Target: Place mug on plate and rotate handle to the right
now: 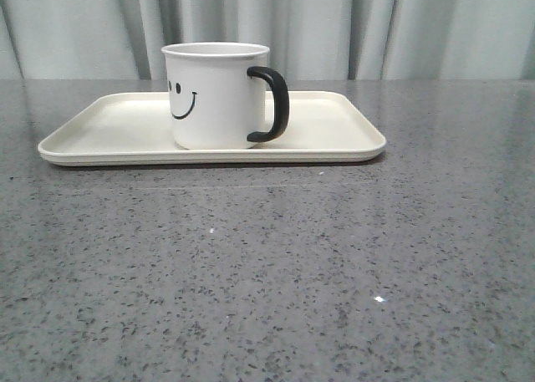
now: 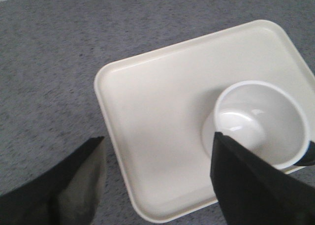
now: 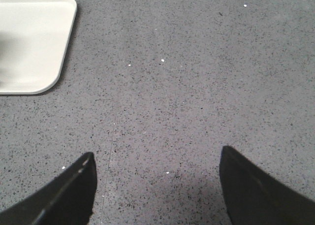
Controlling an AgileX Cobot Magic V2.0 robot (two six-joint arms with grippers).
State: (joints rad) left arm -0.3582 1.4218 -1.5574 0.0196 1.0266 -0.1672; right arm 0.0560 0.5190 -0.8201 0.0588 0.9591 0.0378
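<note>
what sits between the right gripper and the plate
Nothing: in the right wrist view only bare grey table separates the open right gripper from the plate.

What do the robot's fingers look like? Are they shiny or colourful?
Only the fingertips show, in the wrist views. The left gripper has two dark, almost black fingers, flat and wedge-shaped, tapering to a point. The right gripper has the same dark, matte, pointed fingers. No bright colours, cables or markings are visible, and the arms themselves are out of view.
</note>
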